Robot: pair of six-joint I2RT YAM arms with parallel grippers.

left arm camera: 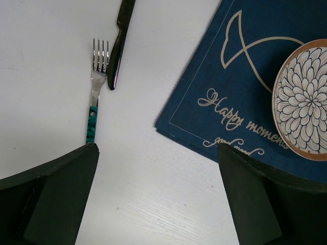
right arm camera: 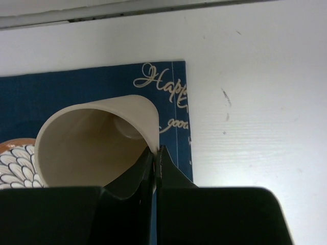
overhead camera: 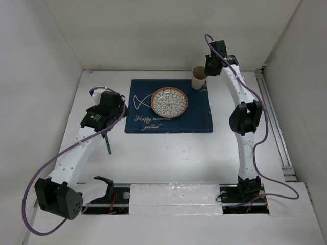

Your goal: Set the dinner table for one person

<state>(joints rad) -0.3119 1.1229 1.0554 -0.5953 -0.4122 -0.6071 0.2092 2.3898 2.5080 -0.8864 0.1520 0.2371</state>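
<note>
where the top view looks down past both arms, the dinner table (overhead camera: 168, 158) spreads white beneath everything. the right gripper (overhead camera: 208, 66) reaches to the far right corner of the navy placemat (overhead camera: 199, 115), at the rim of a cream cup (overhead camera: 198, 77); its fingers are too small here to tell apart. a flower-patterned plate (overhead camera: 169, 102) sits mid-mat. the left arm (overhead camera: 76, 153) bends over the table's left side. its dark wrist hides its own fingers and most of the cutlery, so only the teal handle of a fork (overhead camera: 108, 147) shows below it.

in the left wrist view, the left gripper (left arm camera: 157, 150) hangs above bare table, its fingers (left arm camera: 61, 194) spread wide with nothing between them but white tabletop. the fork lies ahead of the left finger, which cuts off its handle end. a knife (left arm camera: 118, 46) lies just right of the tines, its blade running out of the top edge; whether the two touch is unclear. the placemat's corner lies ahead of the right finger, and the plate is cut off at the right edge.

in the right wrist view, the fingers pinch the cup's wall, one inside the rim and one outside. the cup's base is hidden. the cup is over the mat's corner, and the table lies open to the right and beyond.
</note>
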